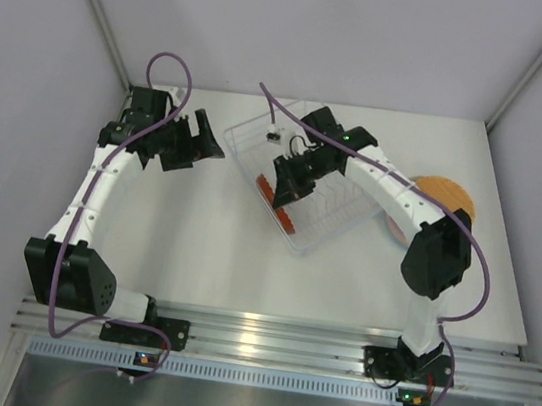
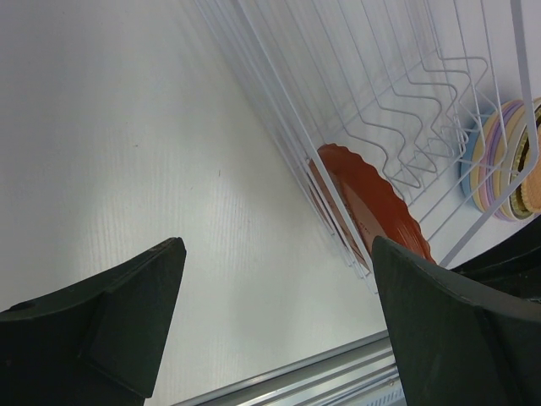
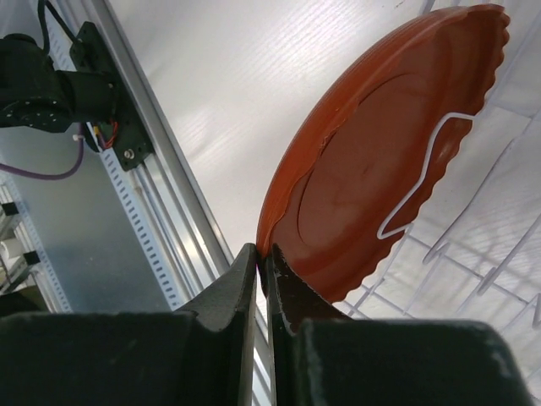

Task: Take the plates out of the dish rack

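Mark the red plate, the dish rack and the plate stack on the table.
red plate (image 3: 372, 161), right wrist view, middle of its face.
dish rack (image 1: 246, 149), top view, bare left corner.
plate stack (image 1: 451, 196), top view, orange top plate.

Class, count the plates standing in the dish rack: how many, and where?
1. A red plate stands on edge by the dish rack's near-left wall, its rim pinched in the jaws of the right gripper. The arm covers part of the rack; more may be hidden.
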Controlling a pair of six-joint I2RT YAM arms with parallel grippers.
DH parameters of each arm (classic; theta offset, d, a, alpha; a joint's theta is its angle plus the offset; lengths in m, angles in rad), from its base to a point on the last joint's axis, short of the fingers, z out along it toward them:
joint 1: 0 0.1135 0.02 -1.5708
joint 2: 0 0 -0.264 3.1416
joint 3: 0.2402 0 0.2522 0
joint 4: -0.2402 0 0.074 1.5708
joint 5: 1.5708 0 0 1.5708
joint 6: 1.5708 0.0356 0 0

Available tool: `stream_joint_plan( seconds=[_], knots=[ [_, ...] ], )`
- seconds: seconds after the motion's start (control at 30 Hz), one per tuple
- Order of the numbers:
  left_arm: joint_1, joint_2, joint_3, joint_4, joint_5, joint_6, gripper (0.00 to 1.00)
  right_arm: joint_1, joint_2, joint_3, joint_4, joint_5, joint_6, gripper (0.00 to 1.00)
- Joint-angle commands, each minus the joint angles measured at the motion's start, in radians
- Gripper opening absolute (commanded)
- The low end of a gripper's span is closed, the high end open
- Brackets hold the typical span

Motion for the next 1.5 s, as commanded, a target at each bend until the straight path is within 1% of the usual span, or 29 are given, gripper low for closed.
stream_joint_plan(
  seconds=[0.0,0.13,0.23,0.27,0.33,0.37,0.53,0.57,0.6,0.7,0.73,0.8,0.83,0.87,0.9,0.93,0.97,1.0,1.03,1.07,1.13,1.17,1.2,1.27,1.3,1.37,1.47],
  knots=[
    [-0.001,-0.037,-0.004,0.006,-0.009,0.012,0.97,-0.019,0.006,0.056,0.016,-0.068,-0.012,0.04],
    [-0.001,-0.038,-0.001,0.006,-0.011,0.012,0.97,-0.054,-0.002,0.062,0.040,-0.137,0.005,0.00],
    [-0.003,-0.038,-0.001,0.005,-0.009,0.012,0.97,-0.096,-0.022,0.062,0.103,-0.212,0.029,0.00],
    [-0.001,-0.038,-0.001,0.003,-0.008,0.012,0.97,-0.110,-0.025,0.060,0.123,-0.236,0.085,0.00],
    [-0.001,-0.037,0.002,0.005,-0.006,0.012,0.97,-0.148,-0.039,0.057,0.186,-0.301,0.135,0.00],
    [-0.001,-0.038,0.002,0.003,-0.006,0.012,0.97,-0.177,-0.045,0.050,0.250,-0.345,0.161,0.00],
    [-0.003,-0.037,0.003,0.005,-0.006,0.012,0.97,-0.255,-0.088,0.021,0.381,-0.399,0.285,0.00],
    [-0.001,-0.035,0.002,0.005,-0.005,0.012,0.97,-0.284,-0.103,-0.002,0.437,-0.426,0.305,0.00],
    [-0.001,-0.035,0.002,0.005,-0.006,0.012,0.97,-0.301,-0.114,-0.002,0.438,-0.434,0.333,0.00],
    [-0.001,-0.035,0.002,0.006,-0.003,0.012,0.97,-0.376,-0.173,-0.077,0.598,-0.450,0.452,0.00],
    [-0.003,-0.035,0.002,0.006,-0.005,0.010,0.97,-0.398,-0.195,-0.143,0.716,-0.448,0.541,0.00],
    [-0.001,-0.035,0.000,0.008,-0.005,0.012,0.97,-0.469,-0.261,-0.195,0.790,-0.402,0.598,0.00],
    [-0.001,-0.035,-0.001,0.008,-0.005,0.010,0.97,-0.488,-0.281,-0.197,0.716,-0.367,0.574,0.00],
    [-0.001,-0.035,-0.003,0.011,-0.003,0.010,0.97,-0.516,-0.295,-0.171,0.621,-0.254,0.525,0.00],
    [-0.001,-0.034,-0.004,0.012,-0.003,0.010,0.97,-0.521,-0.309,-0.130,0.524,-0.182,0.462,0.00],
    [-0.001,-0.032,-0.006,0.014,0.000,0.007,0.97,-0.521,-0.310,-0.039,0.411,-0.107,0.346,0.00],
    [-0.003,-0.031,-0.006,0.015,0.003,0.007,0.97,-0.519,-0.309,0.006,0.241,0.076,0.313,0.00],
    [-0.001,-0.026,-0.007,0.020,0.008,0.006,0.97,-0.519,-0.298,0.049,0.156,0.175,0.289,0.00],
    [-0.001,-0.025,-0.009,0.021,0.009,0.004,0.97,-0.519,-0.298,0.106,0.102,0.266,0.253,0.00],
    [-0.001,-0.022,-0.009,0.026,0.012,0.001,0.97,-0.521,-0.301,0.126,0.012,0.444,0.249,0.00],
    [-0.001,-0.014,-0.011,0.029,0.020,-0.002,0.97,-0.522,-0.306,0.142,-0.044,0.611,0.258,0.00],
    [-0.003,-0.011,-0.012,0.029,0.023,-0.003,0.97,-0.524,-0.309,0.140,-0.071,0.732,0.258,0.00],
    [-0.003,-0.011,-0.012,0.032,0.025,-0.002,0.97,-0.525,-0.309,0.137,-0.114,0.780,0.261,0.00],
    [-0.003,-0.006,-0.014,0.035,0.031,-0.006,0.97,-0.529,-0.303,0.101,-0.145,0.900,0.267,0.00],
    [-0.003,-0.005,-0.014,0.035,0.032,-0.006,0.97,-0.530,-0.300,0.081,-0.159,0.935,0.275,0.00],
    [-0.003,-0.005,-0.014,0.035,0.035,-0.006,0.97,-0.541,-0.303,0.006,-0.151,0.968,0.282,0.00],
    [-0.003,-0.005,-0.012,0.035,0.037,-0.006,0.97,-0.556,-0.304,-0.090,-0.101,0.954,0.279,0.00]
  ],
)
